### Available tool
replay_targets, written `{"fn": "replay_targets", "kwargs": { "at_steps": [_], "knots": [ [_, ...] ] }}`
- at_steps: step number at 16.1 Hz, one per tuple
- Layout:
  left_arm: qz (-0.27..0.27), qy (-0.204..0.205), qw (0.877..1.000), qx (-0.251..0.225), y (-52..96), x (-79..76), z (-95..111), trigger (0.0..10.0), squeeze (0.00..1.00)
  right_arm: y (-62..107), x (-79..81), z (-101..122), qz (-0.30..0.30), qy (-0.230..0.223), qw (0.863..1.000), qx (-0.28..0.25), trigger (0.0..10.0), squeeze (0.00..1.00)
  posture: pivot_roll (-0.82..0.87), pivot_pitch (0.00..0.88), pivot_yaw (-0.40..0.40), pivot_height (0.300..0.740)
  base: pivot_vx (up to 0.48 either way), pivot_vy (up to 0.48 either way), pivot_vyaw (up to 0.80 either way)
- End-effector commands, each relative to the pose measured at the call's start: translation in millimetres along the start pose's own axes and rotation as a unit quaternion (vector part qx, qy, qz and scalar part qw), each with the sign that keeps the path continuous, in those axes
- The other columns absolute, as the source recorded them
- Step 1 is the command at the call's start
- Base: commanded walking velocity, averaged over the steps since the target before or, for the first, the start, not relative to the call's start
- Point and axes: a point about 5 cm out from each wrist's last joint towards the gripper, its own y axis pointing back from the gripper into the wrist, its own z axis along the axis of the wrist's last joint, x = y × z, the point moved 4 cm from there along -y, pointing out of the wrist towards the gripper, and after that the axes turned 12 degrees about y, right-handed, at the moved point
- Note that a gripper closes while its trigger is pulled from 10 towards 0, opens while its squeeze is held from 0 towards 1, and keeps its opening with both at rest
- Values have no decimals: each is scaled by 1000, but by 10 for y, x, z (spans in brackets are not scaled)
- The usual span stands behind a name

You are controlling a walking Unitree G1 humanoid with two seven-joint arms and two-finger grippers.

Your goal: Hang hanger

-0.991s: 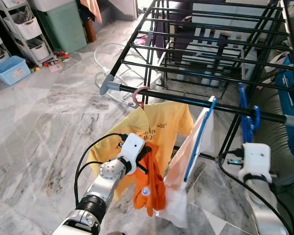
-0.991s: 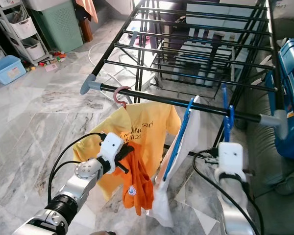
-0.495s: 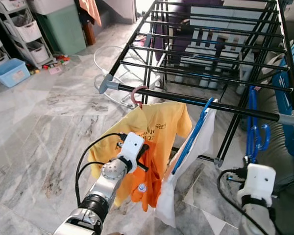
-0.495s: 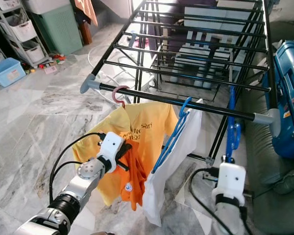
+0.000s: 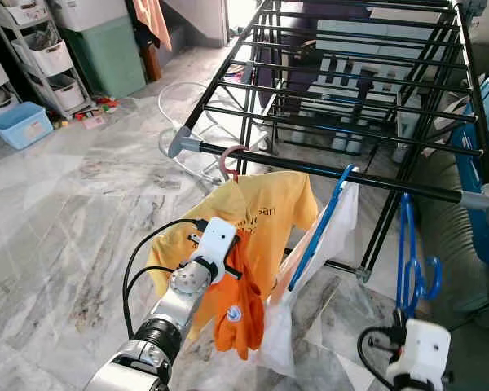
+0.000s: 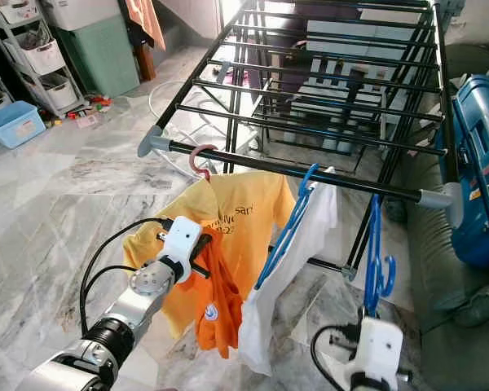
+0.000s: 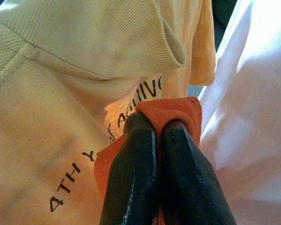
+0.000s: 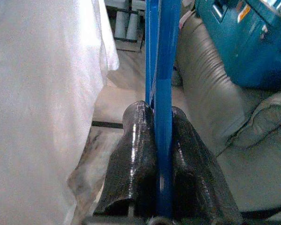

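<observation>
The right end effector (image 8: 154, 154) is clamped on the blue hanger (image 6: 375, 261), which rises above it below the drying rack's front bar (image 6: 310, 175); the left end effector (image 7: 154, 140), pinching the orange garment (image 5: 236, 314), must next dress it.

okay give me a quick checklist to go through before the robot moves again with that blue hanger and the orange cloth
1. Right tool shut on the blue hanger: ok, the fingers press both sides of its bar.
2. Left tool holding the orange cloth: ok, the cloth is pinched between the fingers.
3. Blue hanger hooked on the front rail: not ok, it hangs below the rail in the right tool.
4. Free rail space on the robot's right of the white garment: ok, bare bar there.
5. Yellow shirt and white garment hanging on the rail: ok.
6. Orange cloth mounted on the blue hanger: not ok, they are apart.
</observation>
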Motion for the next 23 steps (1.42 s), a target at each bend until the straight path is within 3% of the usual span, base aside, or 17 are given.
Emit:
{"fn": "replay_targets", "kwargs": {
  "at_steps": [1, 7, 12, 20, 23],
  "knots": [
    [11, -6, 1000, 0, 18, 58, -18, 10000, 0, 19, 43, 21, 7, -10, 1000, -7, 10000, 0, -7, 0, 9, 740, 0, 0, 0],
    [42, -14, 999, 28, 121, 180, -243, 10000, 0, -48, 27, 75, 20, -10, 1000, -19, 10000, 0, -3, 0, -28, 740, -142, 0, 0],
    [54, -10, 998, 20, 111, 177, -223, 10000, 0, -158, 33, 152, 30, -11, 999, -28, 10000, 0, 14, 0, -40, 740, -338, 0, 0],
    [49, -16, 998, 20, 96, 162, -206, 10000, 0, -154, 59, 155, 30, -19, 999, -28, 10000, 0, -1, 0, -24, 740, -309, 0, 0],
    [47, -19, 999, 19, 87, 158, -193, 10000, 0, -165, 50, 160, 27, -19, 999, -28, 10000, 0, -3, 0, -22, 740, 0, 0, 0]
  ]
}}
